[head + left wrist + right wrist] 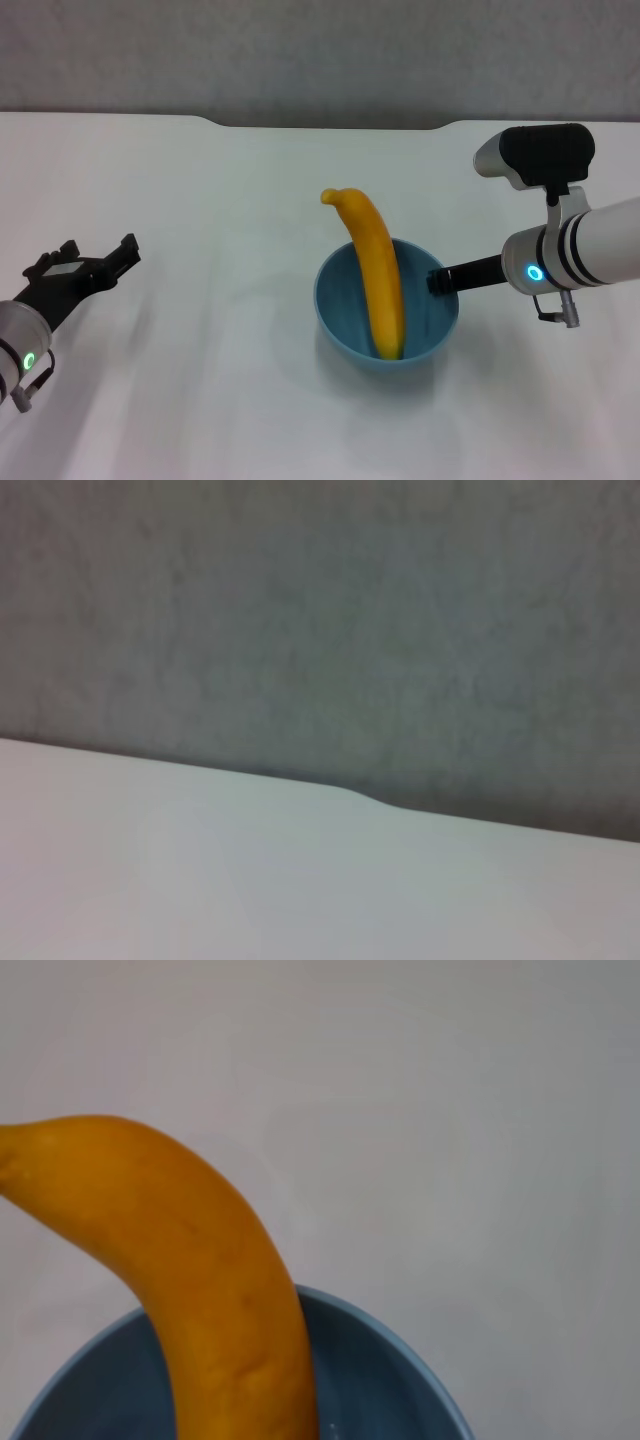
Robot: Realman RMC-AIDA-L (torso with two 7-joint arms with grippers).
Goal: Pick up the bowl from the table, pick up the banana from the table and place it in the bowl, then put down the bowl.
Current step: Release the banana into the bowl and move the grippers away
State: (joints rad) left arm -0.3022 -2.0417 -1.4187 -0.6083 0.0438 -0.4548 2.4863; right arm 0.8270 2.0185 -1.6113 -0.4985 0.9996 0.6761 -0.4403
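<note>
The light blue bowl (338, 300) is right of centre on the white table (200, 190). The yellow-orange banana (376, 265) lies in it, its lower end inside and its stem end leaning out over the far rim. My right gripper (438, 279) is at the bowl's right rim and is shut on it. I cannot tell whether the bowl rests on the table or hangs just above it. The right wrist view shows the banana (200, 1260) rising out of the bowl (390, 1370). My left gripper (96, 258) is open and empty at the far left, well away from the bowl.
The table's far edge has a shallow notch (330, 125) in front of a grey wall. The left wrist view shows only bare tabletop (200, 870) and the wall (320, 610).
</note>
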